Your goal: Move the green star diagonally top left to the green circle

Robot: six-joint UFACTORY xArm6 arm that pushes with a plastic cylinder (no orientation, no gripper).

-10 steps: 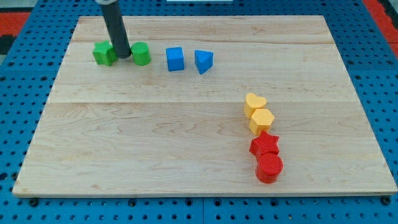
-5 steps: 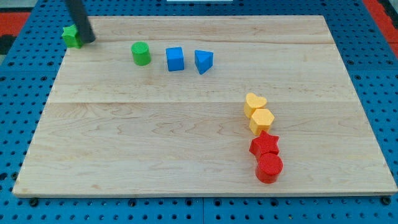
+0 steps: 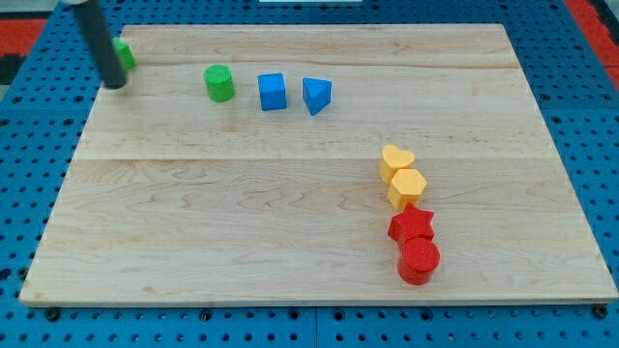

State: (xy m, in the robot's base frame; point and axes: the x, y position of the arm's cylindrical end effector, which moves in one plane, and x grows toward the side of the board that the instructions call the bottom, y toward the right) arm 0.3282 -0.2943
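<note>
The green star [image 3: 124, 54] lies at the board's top left edge, mostly hidden behind the dark rod. My tip [image 3: 116, 84] rests on the board just below and left of the star, at the left edge. The green circle [image 3: 220, 83] stands to the right of both, about a hundred pixels from the star and a little lower in the view.
A blue cube [image 3: 273, 92] and a blue triangle [image 3: 316, 95] sit right of the green circle. A yellow heart [image 3: 396, 159], yellow hexagon [image 3: 407, 187], red star [image 3: 412, 226] and red circle [image 3: 419, 260] form a column at lower right. The wooden board [image 3: 242, 213] lies on blue pegboard.
The green star was pushed from beside the green circle up and left to the board's top left edge. My tip then moved down and left of it.
</note>
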